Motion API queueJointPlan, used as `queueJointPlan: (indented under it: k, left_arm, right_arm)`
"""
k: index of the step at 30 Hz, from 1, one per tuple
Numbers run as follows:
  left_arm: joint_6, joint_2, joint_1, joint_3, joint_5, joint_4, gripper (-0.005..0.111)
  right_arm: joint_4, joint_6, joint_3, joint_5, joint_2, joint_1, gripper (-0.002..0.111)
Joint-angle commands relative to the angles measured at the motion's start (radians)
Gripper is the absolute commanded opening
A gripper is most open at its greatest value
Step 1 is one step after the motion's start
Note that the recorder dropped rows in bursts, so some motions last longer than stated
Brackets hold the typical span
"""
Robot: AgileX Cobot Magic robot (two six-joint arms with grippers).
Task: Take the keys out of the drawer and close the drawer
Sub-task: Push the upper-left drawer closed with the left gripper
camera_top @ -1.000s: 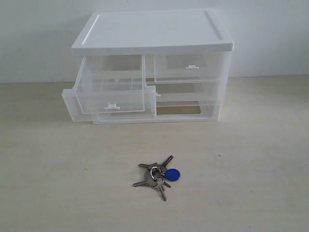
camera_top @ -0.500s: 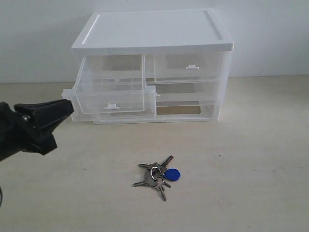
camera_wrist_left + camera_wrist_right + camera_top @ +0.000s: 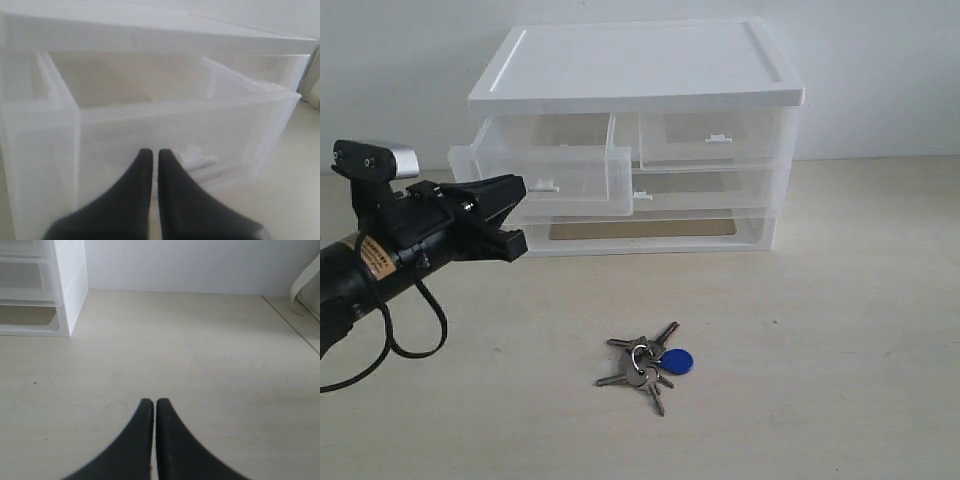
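Observation:
The keys (image 3: pixel 645 363), several silver ones on a ring with a round blue tag, lie on the table in front of the unit. The clear left-hand drawer (image 3: pixel 545 178) sticks partly out of the white-topped unit (image 3: pixel 635 65), with nothing visible inside. My left gripper (image 3: pixel 515 190) is shut, its tips against the drawer's front near the white tab handle (image 3: pixel 200 161). The left wrist view shows the shut gripper (image 3: pixel 151 152) right at the drawer front (image 3: pixel 165 125). My right gripper (image 3: pixel 151 401) is shut over bare table and does not appear in the exterior view.
The identical right-hand drawer (image 3: pixel 710 138) and the full-width drawer (image 3: pixel 705 195) below are pushed in. The right wrist view shows the unit's side (image 3: pixel 70 285) and a white curved object (image 3: pixel 305 290) at the table's edge. A wall stands behind the unit.
My left arm has come in from the left and up to the drawer front. The drawer has slid back into the unit by roughly half its earlier extension. The keys have not moved.

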Motion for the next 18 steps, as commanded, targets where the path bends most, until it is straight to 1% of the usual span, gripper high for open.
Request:
queueJointPlan:
  k: [1,2,5,11,15,18]
  left_arm:
    - [0.005,0.002,-0.005,-0.082,0.07,-0.007,0.004]
    - [0.005,0.004,-0.005,-0.12,0.13,-0.007,0.004]
    - [0.005,0.038,-0.005,-0.217,0.206,-0.004,0.004]
    - [-0.001,0.145,-0.005,-0.338,0.216,0.0,0.004]
    - [0.007,0.146,-0.005,-0.366,0.221,-0.003,0.004]
    - [0.009,0.153,-0.005,-0.409,0.293,-0.003,0.004]
  right_arm:
    - [0.001,0.002,0.0,-0.004,-0.005,-0.007,0.0]
    - [0.001,0.002,0.0,-0.004,-0.005,-0.007,0.0]
    - [0.001,0.002,0.0,-0.004,-0.005,-0.007,0.0]
    - [0.001,0.002,0.0,-0.004,-0.005,-0.007,0.0]
    - [0.001,0.002,0.0,-0.004,-0.005,-0.007,0.0]
    - [0.001,0.002,0.0,-0.004,-0.005,-0.007,0.0]
